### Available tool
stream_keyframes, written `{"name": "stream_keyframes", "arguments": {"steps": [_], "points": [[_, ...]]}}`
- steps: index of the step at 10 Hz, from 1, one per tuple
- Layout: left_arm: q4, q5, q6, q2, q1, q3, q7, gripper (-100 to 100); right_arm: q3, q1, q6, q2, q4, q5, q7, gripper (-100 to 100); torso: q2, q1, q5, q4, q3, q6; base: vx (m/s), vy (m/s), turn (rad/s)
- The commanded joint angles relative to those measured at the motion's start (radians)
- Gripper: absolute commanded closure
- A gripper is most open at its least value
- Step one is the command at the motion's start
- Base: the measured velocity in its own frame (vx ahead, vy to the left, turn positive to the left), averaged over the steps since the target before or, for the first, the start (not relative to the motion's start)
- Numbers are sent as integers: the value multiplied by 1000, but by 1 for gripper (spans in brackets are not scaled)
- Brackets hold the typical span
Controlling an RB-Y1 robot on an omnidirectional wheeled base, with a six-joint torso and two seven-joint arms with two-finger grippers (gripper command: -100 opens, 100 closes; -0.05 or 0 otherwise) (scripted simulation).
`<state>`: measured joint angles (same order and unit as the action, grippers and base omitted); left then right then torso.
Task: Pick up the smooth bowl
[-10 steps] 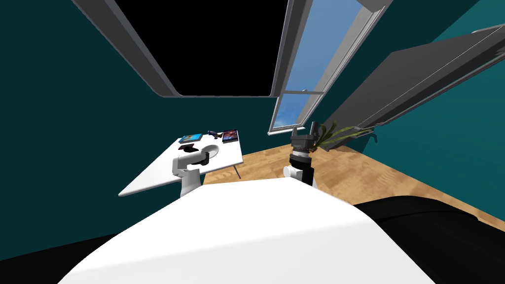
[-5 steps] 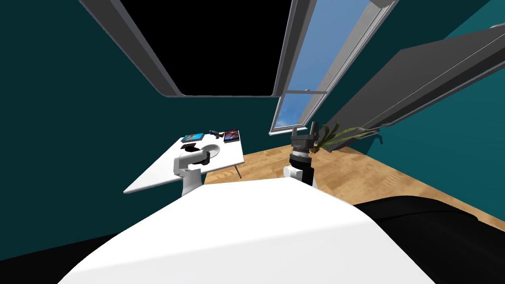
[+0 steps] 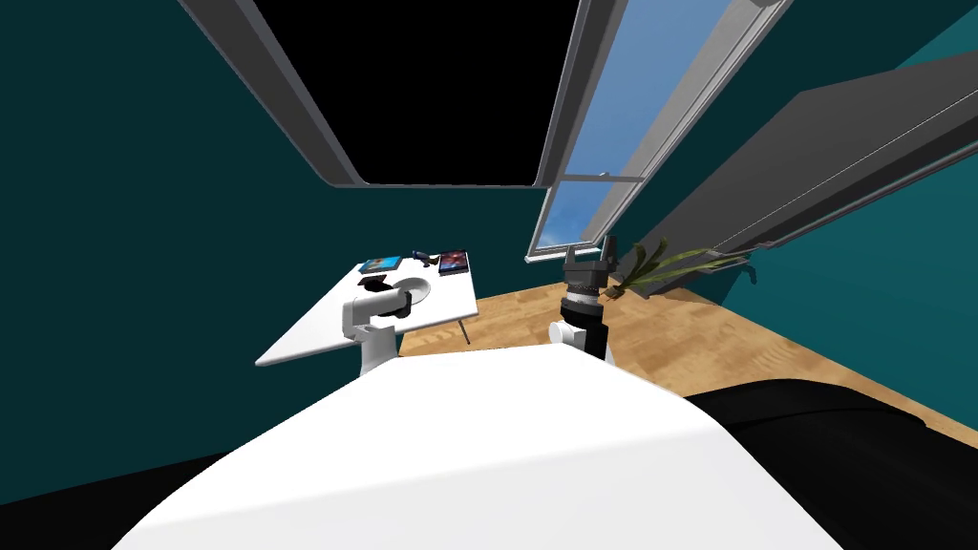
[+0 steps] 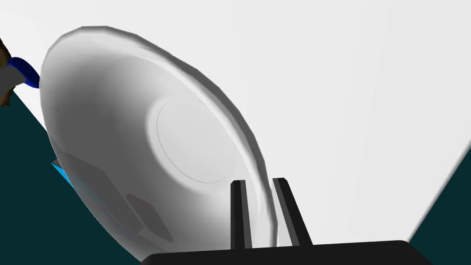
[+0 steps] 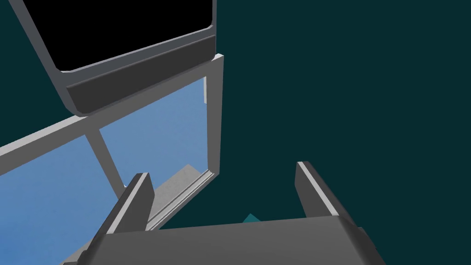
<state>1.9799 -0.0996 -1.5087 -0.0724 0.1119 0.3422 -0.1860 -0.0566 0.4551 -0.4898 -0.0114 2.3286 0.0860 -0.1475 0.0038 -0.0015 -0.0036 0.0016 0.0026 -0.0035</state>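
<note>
While the left gripper (image 4: 260, 181) pinches the near rim of the white bowl (image 4: 138, 138), fingers narrow, bowl round with no long axis, mouth up, toward the far end of the white table (image 3: 315, 336), book (image 3: 454, 263) just beyond, bare tabletop nearer, right gripper (image 5: 221, 169) spread wide, well apart.

This is looking like a lived-in room of a home. Deep teal walls (image 3: 143, 239) are rising around a warm wooden floor (image 3: 688, 344), and a tall window (image 3: 611, 134) is showing blue sky. A leafy plant (image 3: 659, 263) is standing by the wall. A white counter (image 3: 325, 334) is carrying a pale bowl (image 3: 417, 287) and flat items with colourful covers (image 3: 454, 263).
</note>
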Motion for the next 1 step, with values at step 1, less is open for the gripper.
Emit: {"name": "stream_keyframes", "arguments": {"steps": [1], "points": [[0, 0, 0, 0, 0, 0, 0, 0, 0, 0, 0, 0, 0, 0, 0, 0, 0, 0, 0, 0, 0, 0, 0, 0, 0]]}}
